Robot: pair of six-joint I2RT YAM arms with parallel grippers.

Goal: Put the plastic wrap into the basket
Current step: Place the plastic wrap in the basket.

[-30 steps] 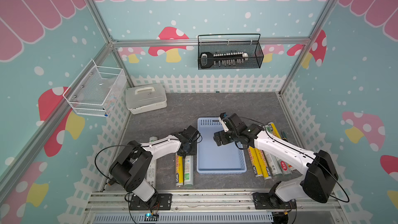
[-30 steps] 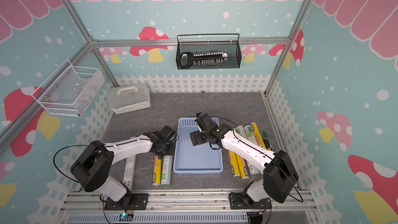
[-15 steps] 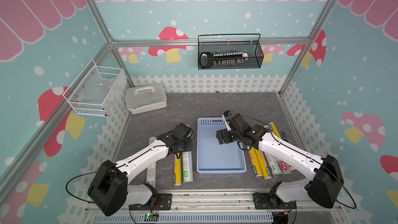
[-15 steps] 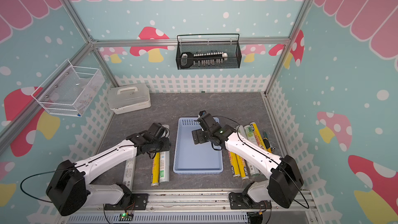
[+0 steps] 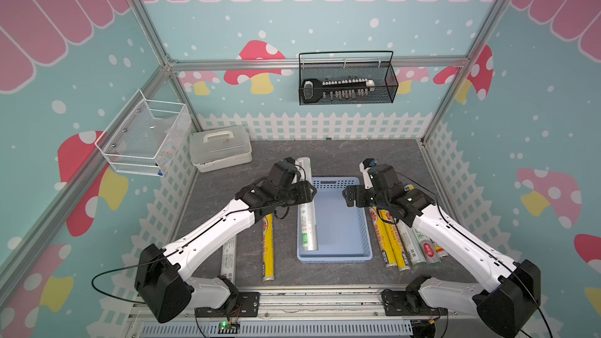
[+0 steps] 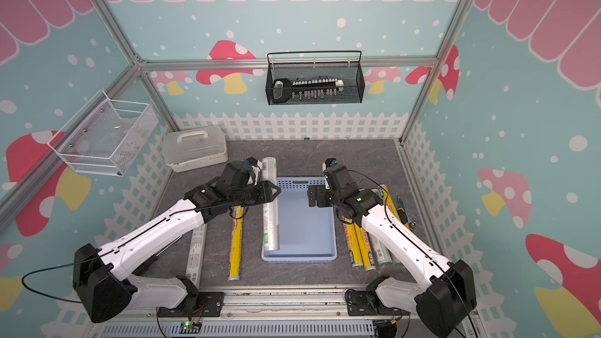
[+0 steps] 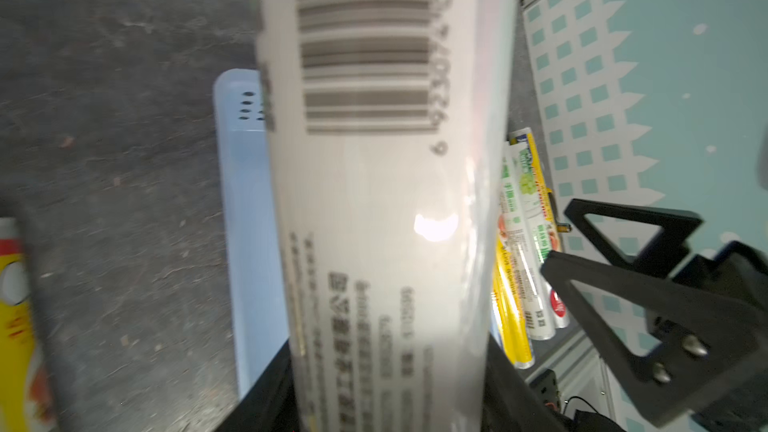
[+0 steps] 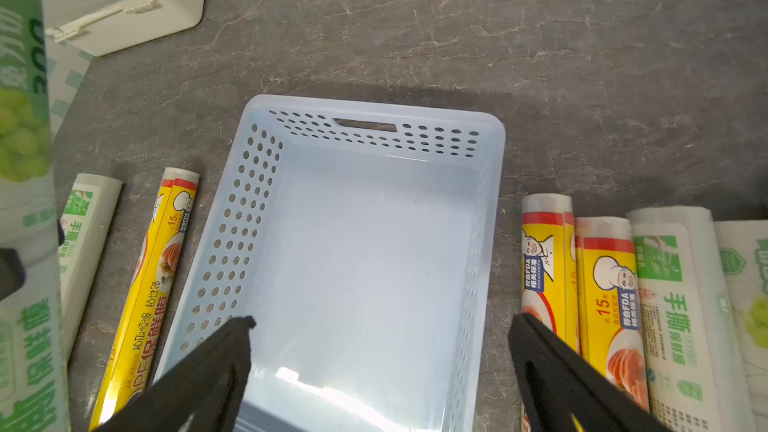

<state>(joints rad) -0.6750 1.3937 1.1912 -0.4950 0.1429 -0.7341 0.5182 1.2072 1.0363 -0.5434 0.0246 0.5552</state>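
I see a light blue perforated basket [image 8: 232, 234], yellow plastic wrap [image 8: 153, 284], white green-labelled plastic wrap [image 5: 306, 219], and a grey veined desk [image 8: 457, 35].

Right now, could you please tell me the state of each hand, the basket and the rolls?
left hand, shut on the white roll.
right hand, open and empty, over the basket.
white roll, lifted over the basket's left side, not yet inside.
basket, empty.
other rolls, lying on the table beside the basket.
lidded box, closed.

Bright even light; glare spot on blurred plastic wrap [image 7: 386, 201]; bowed edges
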